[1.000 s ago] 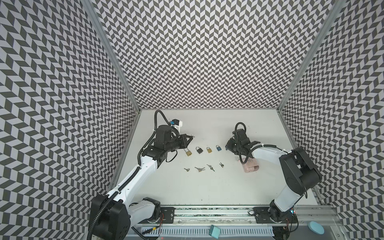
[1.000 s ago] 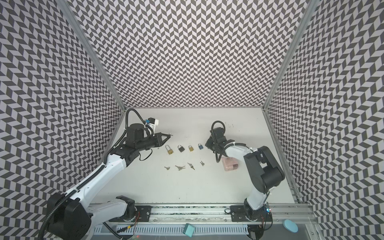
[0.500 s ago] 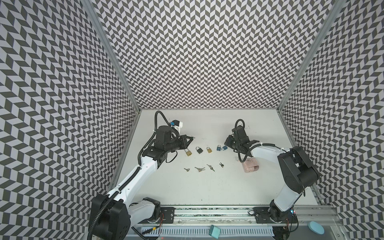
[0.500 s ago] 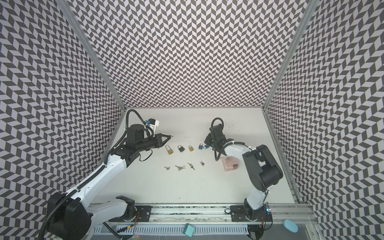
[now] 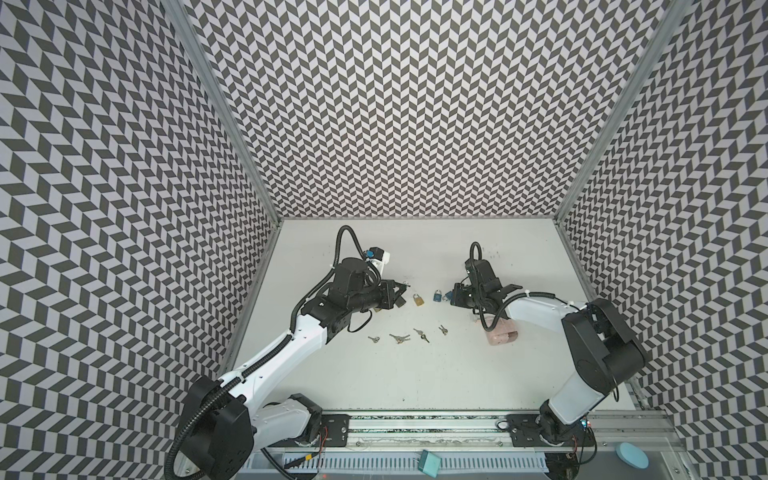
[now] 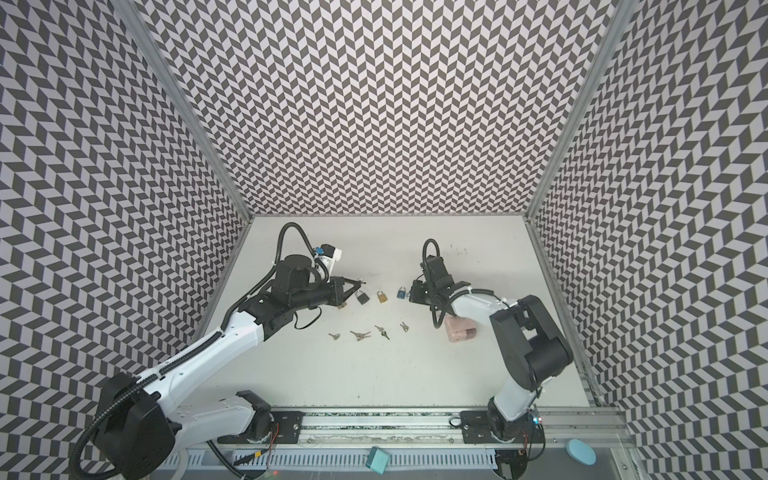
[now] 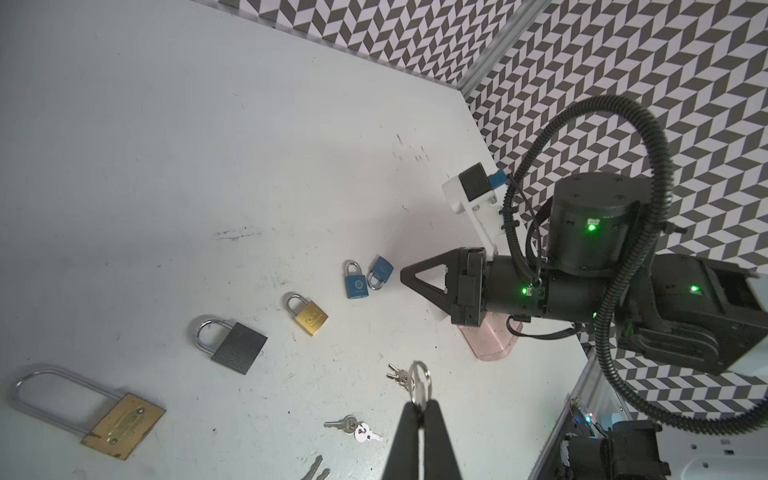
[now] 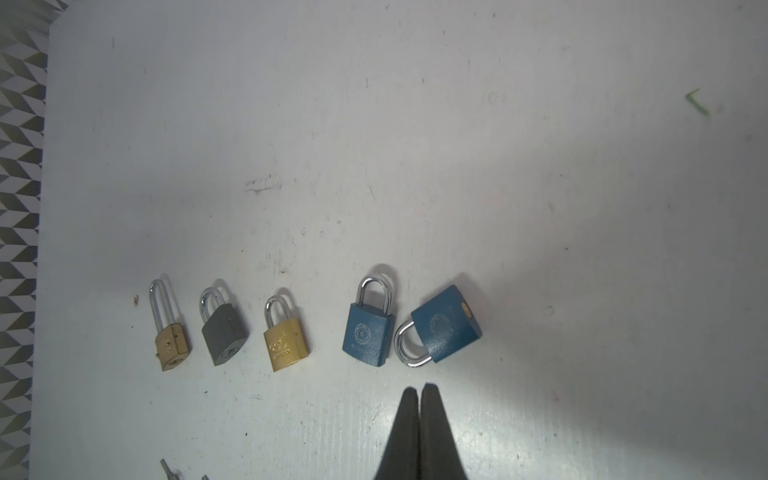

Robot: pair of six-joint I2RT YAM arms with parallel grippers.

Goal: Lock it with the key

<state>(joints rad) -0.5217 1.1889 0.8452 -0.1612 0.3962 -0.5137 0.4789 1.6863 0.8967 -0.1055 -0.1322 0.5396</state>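
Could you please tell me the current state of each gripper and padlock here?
left gripper: shut on key ring
right gripper: shut, empty
long-shackle padlock: shackle closed
grey padlock: shackle closed
brass padlock: shackle closed
straight blue padlock: shackle closed
tilted blue padlock: shackle closed

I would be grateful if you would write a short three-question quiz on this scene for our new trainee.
1. True or false: the left hand is shut on a key ring.
2. How many padlocks lie in the row on the table? A) three B) five C) seven
3. Fill in the blank: the right hand, shut and empty, points toward the two ____ padlocks.
Key: 1 true; 2 B; 3 blue.
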